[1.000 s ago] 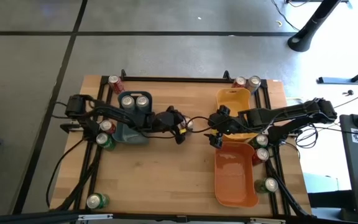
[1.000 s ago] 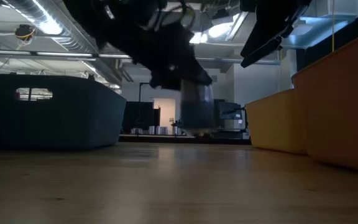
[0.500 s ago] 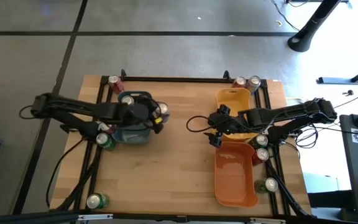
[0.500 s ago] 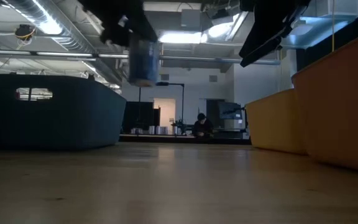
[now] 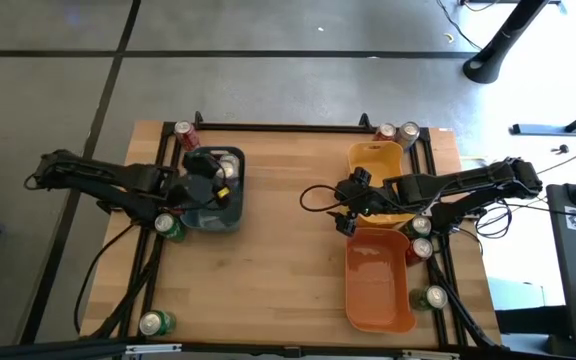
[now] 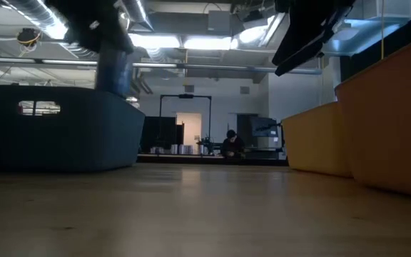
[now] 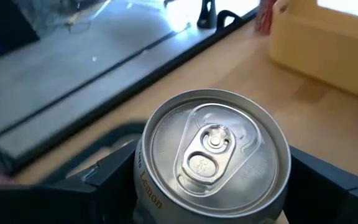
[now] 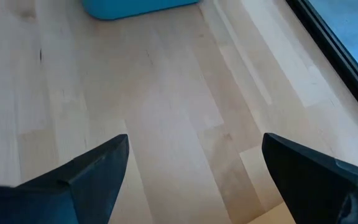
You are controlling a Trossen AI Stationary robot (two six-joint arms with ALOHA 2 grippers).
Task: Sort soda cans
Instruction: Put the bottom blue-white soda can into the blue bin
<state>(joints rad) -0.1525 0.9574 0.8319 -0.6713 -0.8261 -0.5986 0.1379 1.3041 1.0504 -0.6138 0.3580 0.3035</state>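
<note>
My left gripper (image 5: 214,188) is shut on a silver soda can (image 7: 211,146) with "Lemon" printed on its side. It holds the can above the blue-grey bin (image 5: 230,218) at the table's left; in the low view the can (image 6: 114,71) hangs over the bin's rim (image 6: 63,96). Another silver can top (image 5: 230,161) shows inside that bin. My right gripper (image 5: 346,212) hovers open over bare table (image 8: 166,124), beside the yellow bin (image 5: 376,160) and the orange bin (image 5: 378,285). My left gripper pinches the can's side wall (image 7: 143,186) just below the top rim, one finger (image 7: 98,186) on each opposite side. The arm comes in from the table's left. The can stands upright, top up, lifted clear above the blue-grey bin.
Loose cans stand along the black frame rails: red (image 5: 183,130) at far left, red and green (image 5: 171,226) beside the blue-grey bin, green (image 5: 156,322) at near left, two (image 5: 398,132) at far right, several (image 5: 423,250) right of the orange bin. The middle of the table is bare wood.
My left gripper has carried the silver can from the table's middle toward the left edge, lifting it off the wood, until it hangs above the blue-grey bin. It has stayed shut on the can. The right arm has kept still.
</note>
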